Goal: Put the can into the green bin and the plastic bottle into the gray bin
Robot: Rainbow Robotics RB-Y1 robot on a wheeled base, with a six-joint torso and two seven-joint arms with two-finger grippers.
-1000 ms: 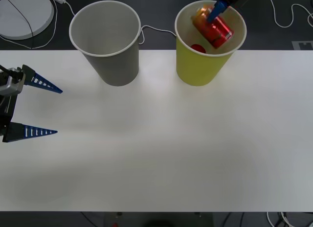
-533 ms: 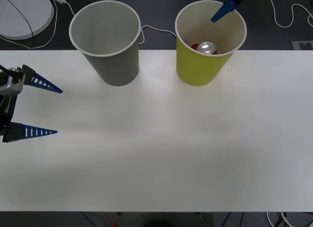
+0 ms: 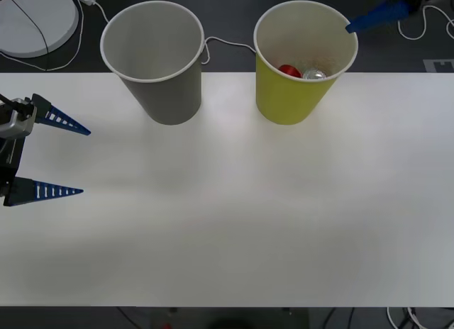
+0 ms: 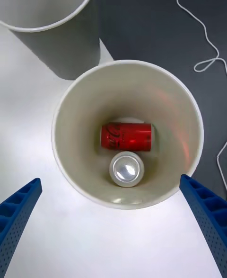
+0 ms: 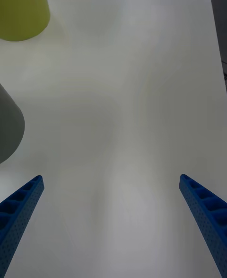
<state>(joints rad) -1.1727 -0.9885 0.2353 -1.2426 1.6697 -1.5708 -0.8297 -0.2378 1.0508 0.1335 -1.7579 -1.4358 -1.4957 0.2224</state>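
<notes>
White tabletop (image 3: 227, 215) runs the width of the room's near side, with dark floor and loose cables behind it. At the far left, the left gripper (image 3: 42, 155) hangs well above the table's edge, its blue ribbed fingers (image 3: 62, 120) spread wide with nothing between them. Just along from it stands the gray bin (image 3: 152, 59), upright and, as far as I can see, with nothing inside. Next to that, near but not touching, is the green bin (image 3: 305, 59). Looking down through the right wrist camera, one can (image 4: 126, 136) lies on its side on the bottom, and a second can (image 4: 126, 169) stands on end touching it, silver end up. Over the bin's far-right rim, the right gripper (image 4: 113, 221) hovers with fingers well apart, holding nothing.

I'd say the can step is done. No plastic bottle is visible on the table, so the next move calls for finding one, then carrying it to the gray cup.
</notes>
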